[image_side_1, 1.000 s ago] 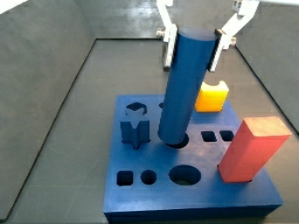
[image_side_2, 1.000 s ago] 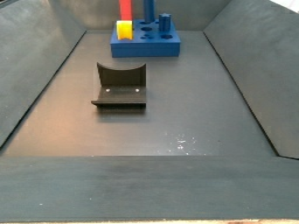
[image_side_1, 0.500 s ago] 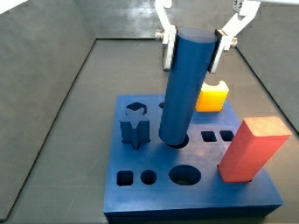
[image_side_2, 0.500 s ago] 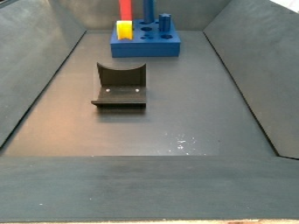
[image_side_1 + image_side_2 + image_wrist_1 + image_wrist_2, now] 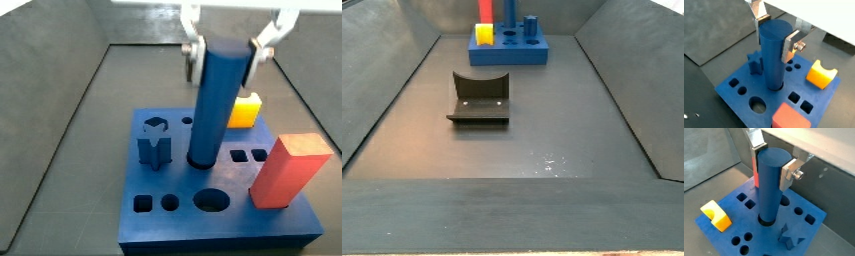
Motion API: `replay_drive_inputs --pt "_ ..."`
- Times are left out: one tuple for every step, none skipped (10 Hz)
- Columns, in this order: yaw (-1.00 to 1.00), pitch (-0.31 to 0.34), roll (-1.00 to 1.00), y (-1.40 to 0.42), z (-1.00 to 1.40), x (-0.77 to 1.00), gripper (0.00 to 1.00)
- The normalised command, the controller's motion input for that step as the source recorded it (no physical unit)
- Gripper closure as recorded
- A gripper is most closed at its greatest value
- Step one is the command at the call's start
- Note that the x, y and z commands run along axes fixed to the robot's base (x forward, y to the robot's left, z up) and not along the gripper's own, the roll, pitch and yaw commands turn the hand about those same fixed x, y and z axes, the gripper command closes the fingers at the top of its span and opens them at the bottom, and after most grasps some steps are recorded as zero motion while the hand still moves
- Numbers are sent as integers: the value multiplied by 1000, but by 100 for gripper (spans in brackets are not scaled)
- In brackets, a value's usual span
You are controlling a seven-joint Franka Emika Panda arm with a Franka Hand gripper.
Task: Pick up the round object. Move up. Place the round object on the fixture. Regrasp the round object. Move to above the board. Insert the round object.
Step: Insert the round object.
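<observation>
The smooth, matte blue cylindrical rod (image 5: 218,100) is standing upright with its lower end sitting in a round hole of the thick blue square board (image 5: 214,215), and the pincer (image 5: 235,42) is hanging right at the rod's top, over the board's middle. Its flat silver finger plates (image 5: 791,44) are flanking the rod's upper end on both sides in both wrist views; the pincer (image 5: 773,159) is closed there, the dark pads pressing the rod. The rod (image 5: 773,55) is showing a round flat top face and a plain, unmarked side. On the board, a glossy yellow block with a scooped top (image 5: 821,75) is sitting near one corner, a tall salmon-red rectangular block (image 5: 289,170) is rising from another, and a short notched blue peg (image 5: 154,147) is standing beside the rod. Out on the dark grey tabletop (image 5: 543,150), the dark olive-brown fixture with its U-shaped notch (image 5: 478,98) is resting well apart from the board (image 5: 508,47).
</observation>
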Motion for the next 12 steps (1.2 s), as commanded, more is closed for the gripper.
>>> replay_drive_inputs --pt "0 0 -57 0 -197 91 100" --pt "0 0 -57 26 -134 43 100" --pt "0 0 0 86 -60 0 100" --pt "0 0 19 163 -51 -6 100" --pt "0 0 34 143 -89 -11 100" --pt "0 0 1 34 -134 0 100" --pt "0 0 0 0 -266 0 100" --pt "0 -54 0 0 -566 0 100" --pt "0 -53 -60 -166 -586 0 100" --pt "0 -11 -83 -314 -391 0 100" --pt "0 -11 -109 -317 -306 0 100" --pt "0 -4 -134 -257 -306 3 100"
